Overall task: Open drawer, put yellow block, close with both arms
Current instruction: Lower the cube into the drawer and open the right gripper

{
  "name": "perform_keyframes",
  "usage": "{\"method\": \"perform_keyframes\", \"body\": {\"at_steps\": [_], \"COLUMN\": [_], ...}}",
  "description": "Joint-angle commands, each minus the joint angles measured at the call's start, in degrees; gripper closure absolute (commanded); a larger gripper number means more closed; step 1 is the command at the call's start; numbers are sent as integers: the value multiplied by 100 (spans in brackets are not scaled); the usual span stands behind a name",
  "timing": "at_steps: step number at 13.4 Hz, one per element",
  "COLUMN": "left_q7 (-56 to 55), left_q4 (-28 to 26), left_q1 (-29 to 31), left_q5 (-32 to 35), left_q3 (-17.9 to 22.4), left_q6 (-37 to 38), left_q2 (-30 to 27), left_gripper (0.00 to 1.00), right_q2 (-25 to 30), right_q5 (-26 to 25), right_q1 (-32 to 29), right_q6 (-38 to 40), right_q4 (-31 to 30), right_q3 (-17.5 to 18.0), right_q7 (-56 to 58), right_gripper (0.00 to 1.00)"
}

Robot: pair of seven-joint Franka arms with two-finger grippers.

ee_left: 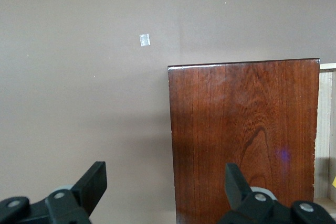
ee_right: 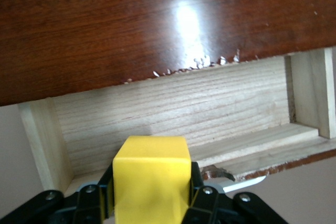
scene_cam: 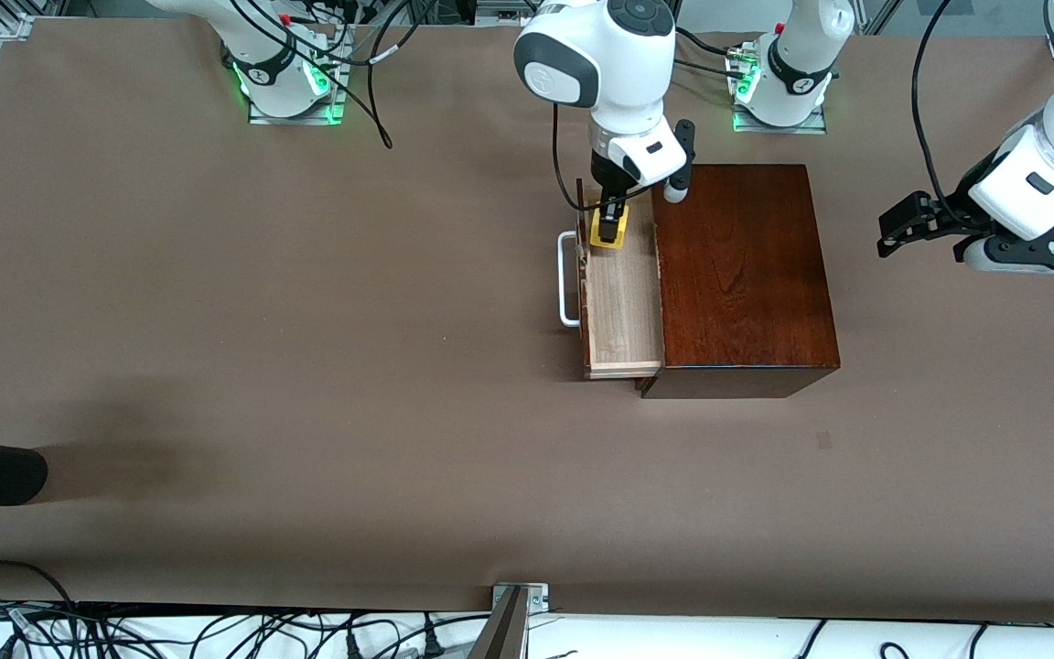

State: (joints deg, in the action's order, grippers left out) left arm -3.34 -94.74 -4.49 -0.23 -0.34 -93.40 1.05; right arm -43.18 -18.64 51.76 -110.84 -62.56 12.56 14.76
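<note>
Overhead, right pincer (scene_cam: pixel 610 222) gripping yellow block (scene_cam: pixel 607 240) above open drawer (scene_cam: pixel 620 293), left pincer (scene_cam: pixel 898 229) spread wide, waiting

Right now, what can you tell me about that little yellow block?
The yellow block is a small, bright cube with plain, smooth faces, like painted wood or plastic. The right pincer is shut on it, black fingers pressing two sides, holding it level over the open drawer, at the end farther from the front camera. The drawer's pale wood floor shows beneath it. Whether it already touches that floor I cannot tell.
</note>
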Motion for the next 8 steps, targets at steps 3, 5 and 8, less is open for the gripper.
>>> {"method": "perform_keyframes", "body": {"at_steps": [3, 5, 8], "left_q7": [96, 88, 96], "left_q4": [-9, -9, -9], "left_q1": [-8, -17, -26], "left_q5": [41, 41, 41], "left_q3": [-1, -1, -1], "left_q6": [32, 23, 6], "left_q2": [-52, -52, -43], "left_gripper": [0, 0, 0], "right_q2": [-409, -533, -586], "right_q5": [-166, -167, -167], "right_q1": [89, 80, 71], "right_q6": [-235, -420, -456], "right_q4": [323, 323, 323], "right_q3": [-43, -61, -113], "right_q7": [668, 791, 985], "right_gripper": [100, 100, 100]}}
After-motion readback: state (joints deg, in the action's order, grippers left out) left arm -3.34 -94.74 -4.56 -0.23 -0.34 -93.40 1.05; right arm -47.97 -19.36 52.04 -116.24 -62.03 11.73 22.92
